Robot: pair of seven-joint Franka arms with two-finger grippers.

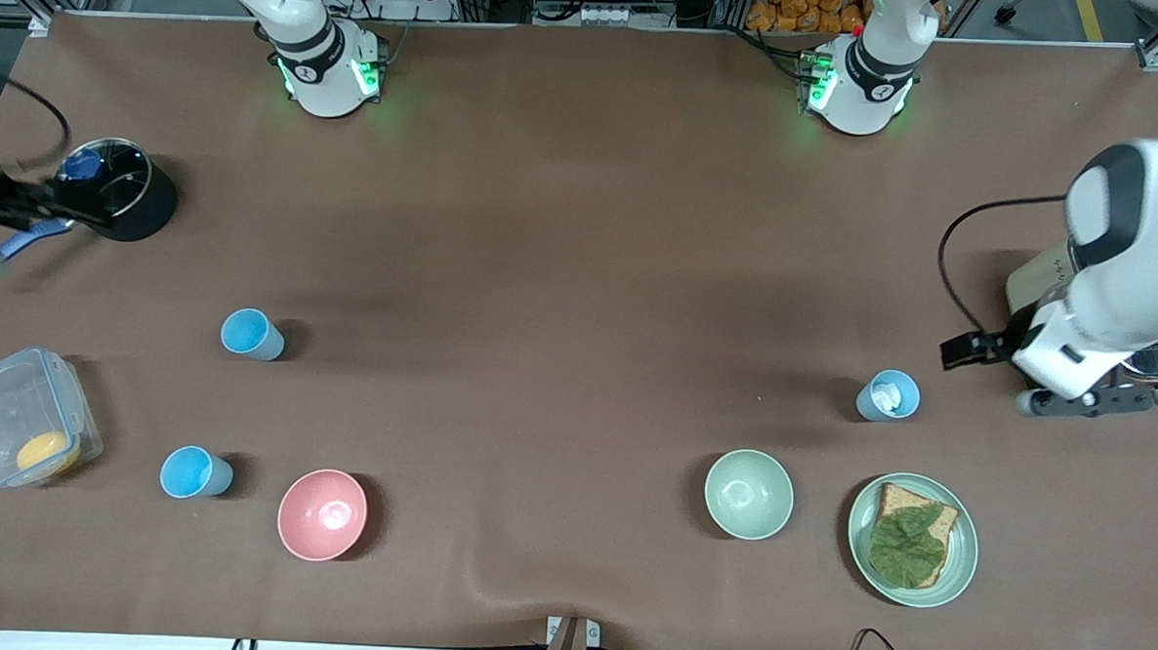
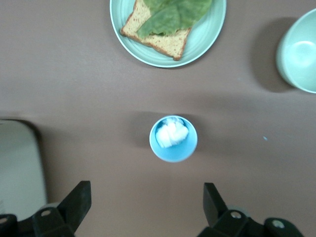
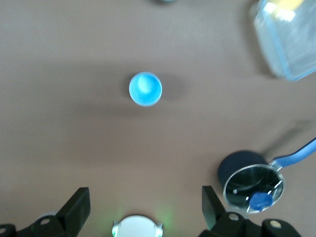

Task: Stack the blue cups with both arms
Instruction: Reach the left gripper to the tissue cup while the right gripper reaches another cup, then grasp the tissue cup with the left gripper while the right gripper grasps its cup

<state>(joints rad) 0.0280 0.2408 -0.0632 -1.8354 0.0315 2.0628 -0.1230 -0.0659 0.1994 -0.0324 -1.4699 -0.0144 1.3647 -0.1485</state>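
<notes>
Nothing stacked yet: three blue cups (image 1: 252, 334) (image 1: 195, 472) (image 1: 889, 395) stand apart on the table (image 1: 562, 266). Left gripper (image 2: 143, 207) and right gripper (image 3: 143, 207) hover high, jaws open, each lined up for a pick.

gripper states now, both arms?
Left gripper: open, empty, above the blue cup holding something white.
Right gripper: open, empty, over bare table.

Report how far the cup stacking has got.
Nothing is stacked: three blue cups stand apart, the last with something white in it. The left claw hangs open above that one; the right claw is open, holding nothing. All stacking remains.
</notes>
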